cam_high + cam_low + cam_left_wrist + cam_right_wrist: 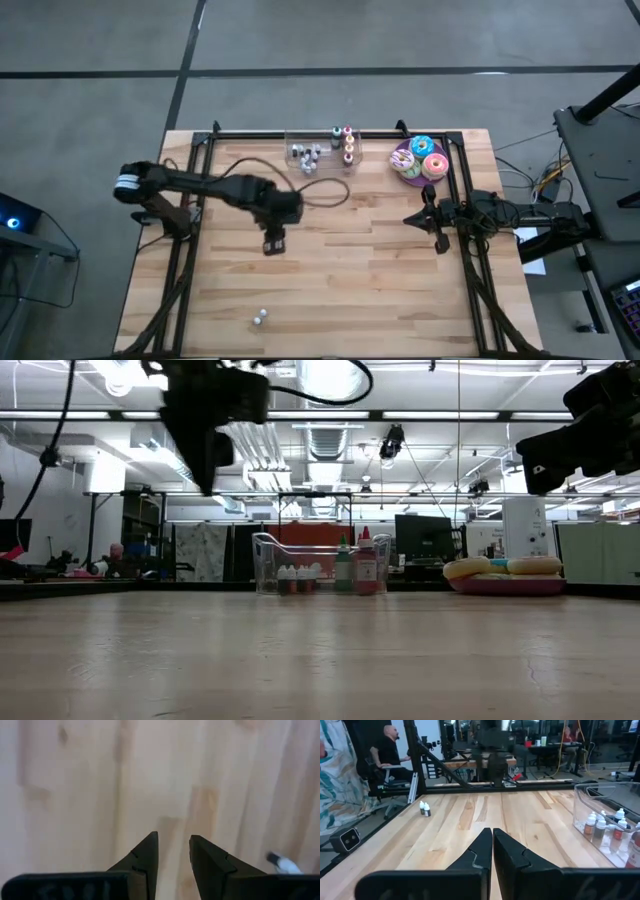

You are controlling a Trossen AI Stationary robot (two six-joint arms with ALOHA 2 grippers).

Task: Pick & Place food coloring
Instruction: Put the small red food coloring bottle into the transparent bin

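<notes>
The food coloring [346,143], small bottles with teal, pink and orange-red caps, stands upright in a clear bin [292,140] at the table's far edge; the low view shows it too [355,568]. My left gripper [273,245] hangs over bare wood left of the table's middle, well nearer than the bin. It points steeply down and is open [173,837], with nothing between its fingers. My right gripper [415,218] waits at the right side, level and shut [492,831].
Several tiny white-capped bottles [602,826] share the bin. Two more [260,318] stand near the front edge; one shows beside my left fingers [282,864]. A plate of frosted doughnuts [420,160] sits far right. Dark frame rails [190,260] run along both table sides.
</notes>
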